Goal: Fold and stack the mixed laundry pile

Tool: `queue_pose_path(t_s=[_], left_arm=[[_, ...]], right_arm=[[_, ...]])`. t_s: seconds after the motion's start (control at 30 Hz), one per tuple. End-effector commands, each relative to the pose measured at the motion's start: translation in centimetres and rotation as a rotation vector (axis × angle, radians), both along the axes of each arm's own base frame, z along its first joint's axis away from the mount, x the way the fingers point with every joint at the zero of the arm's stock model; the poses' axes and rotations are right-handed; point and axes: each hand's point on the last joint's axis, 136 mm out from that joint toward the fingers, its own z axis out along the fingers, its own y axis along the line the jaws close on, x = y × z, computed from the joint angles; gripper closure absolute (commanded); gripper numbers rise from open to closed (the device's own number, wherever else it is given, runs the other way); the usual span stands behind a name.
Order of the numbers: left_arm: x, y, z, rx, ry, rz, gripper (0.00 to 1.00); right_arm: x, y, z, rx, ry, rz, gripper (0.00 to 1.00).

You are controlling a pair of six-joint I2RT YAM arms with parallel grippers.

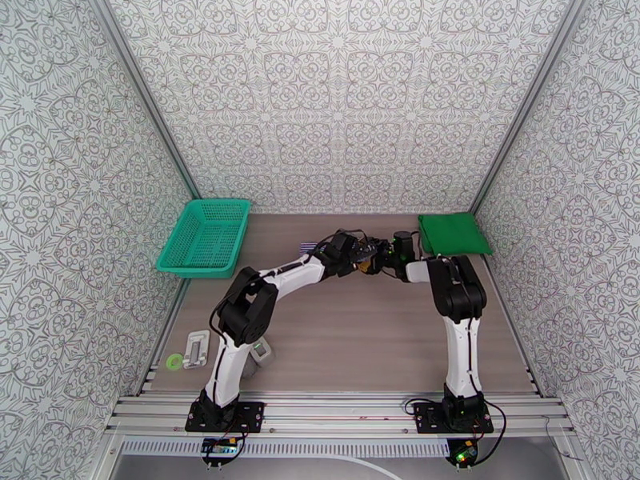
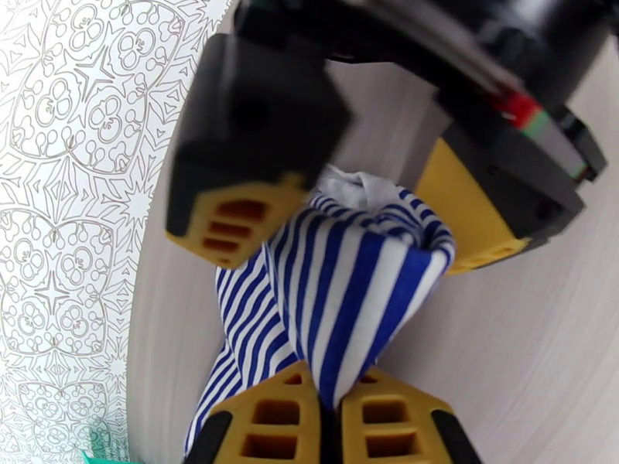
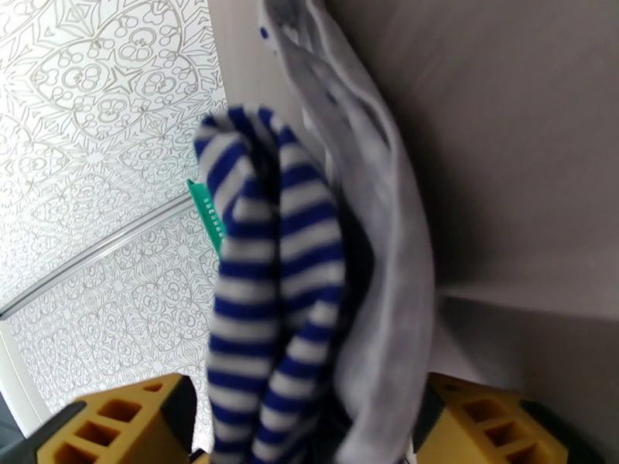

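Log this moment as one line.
left claw: shut on striped top | right claw: open, straddling it | green shirt: folded, far right

My left arm (image 1: 226, 366) and right arm (image 1: 458, 358) show white links, chunky black joints and black cables (image 1: 502, 430) at the bases (image 1: 226, 416). I see yellow pincer fingers (image 2: 267, 415) with rectangular slots.

the table (image 1: 360, 338) holds a teal basket (image 1: 196, 270), folded green shirt (image 1: 454, 233) and grey objects (image 1: 196, 348).
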Motion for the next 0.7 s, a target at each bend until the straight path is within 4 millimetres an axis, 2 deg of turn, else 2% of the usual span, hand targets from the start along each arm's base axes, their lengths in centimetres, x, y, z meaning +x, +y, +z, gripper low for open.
queue_pose_path(t_s=[0.0, 0.13, 0.17, 0.2, 0.27, 0.3, 0.37, 0.5, 0.57, 0.67], left_arm=[[-0.1, -0.3, 2.4, -0.07, -0.021, 0.005, 1.0], [-0.7, -0.3, 2.2, -0.075, -0.011, -0.004, 1.0], [-0.8, -0.3, 2.2, -0.079, -0.008, -0.003, 0.93], [-1.0, -0.2, 2.1, -0.08, -0.005, 0.001, 0.82], [-1.4, -0.1, 2.2, -0.089, 0.003, 0.0, 0.56], [-1.7, -0.1, 2.3, -0.099, 0.016, 0.0, 0.49], [-2.6, 0.0, 2.6, -0.139, 0.068, 0.0, 0.46], [-5.4, 0.3, 4.9, -0.315, 0.173, 0.018, 0.41], [-6.5, 0.7, 6.5, -0.414, 0.203, 0.048, 0.4], [-7.8, 2.1, 8.3, -0.536, 0.233, 0.124, 0.39]], right_arm=[[0.5, 0.3, -2.3, -0.047, 0.032, 0.001, 0.33], [0.8, 0.4, -2.7, -0.109, -0.005, 0.046, 0.51], [0.8, 0.4, -2.8, -0.131, -0.021, 0.062, 0.58], [0.7, 0.4, -2.9, -0.156, -0.033, 0.078, 0.65], [0.3, 0.3, -3.0, -0.188, -0.064, 0.105, 0.72], [0.2, 0.2, -2.8, -0.209, -0.086, 0.12, 0.76], [-0.1, -0.2, -2.8, -0.278, -0.122, 0.153, 0.84], [-0.3, -1.9, -2.1, -0.521, -0.227, 0.254, 0.94], [-0.3, -3.2, -1.4, -0.658, -0.274, 0.311, 0.96], [0.2, -6.4, -0.1, -0.923, -0.331, 0.385, 1.0]])
